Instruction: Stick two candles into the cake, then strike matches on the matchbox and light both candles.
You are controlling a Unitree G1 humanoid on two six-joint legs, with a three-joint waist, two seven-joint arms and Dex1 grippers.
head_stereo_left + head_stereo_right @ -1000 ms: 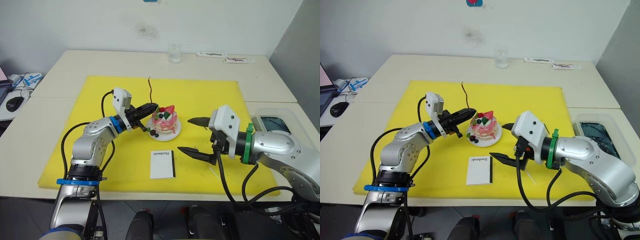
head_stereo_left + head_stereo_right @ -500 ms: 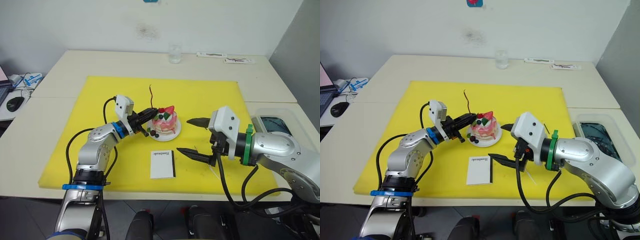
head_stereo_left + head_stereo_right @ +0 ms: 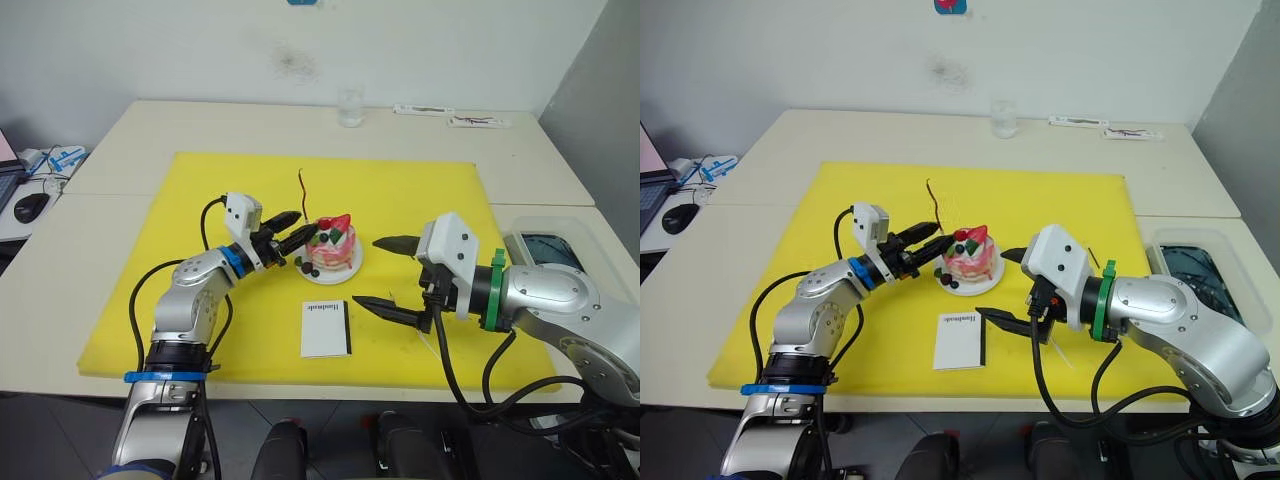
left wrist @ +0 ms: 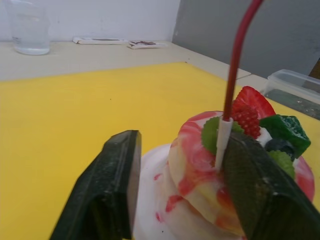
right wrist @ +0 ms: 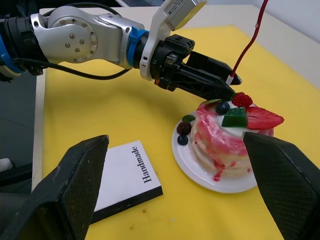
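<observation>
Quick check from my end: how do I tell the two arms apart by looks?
Both arms are silver metal with white wrist housings, black cables and black fingers. The left gripper sits past a blue wrist ring, with another blue band lower on that arm. The right gripper follows a green ring.

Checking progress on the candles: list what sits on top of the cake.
On the cake: one candle stuck upright, a strawberry, a raspberry, dark berries and green leaves. How deep the candle's pale end goes is hidden.
</observation>
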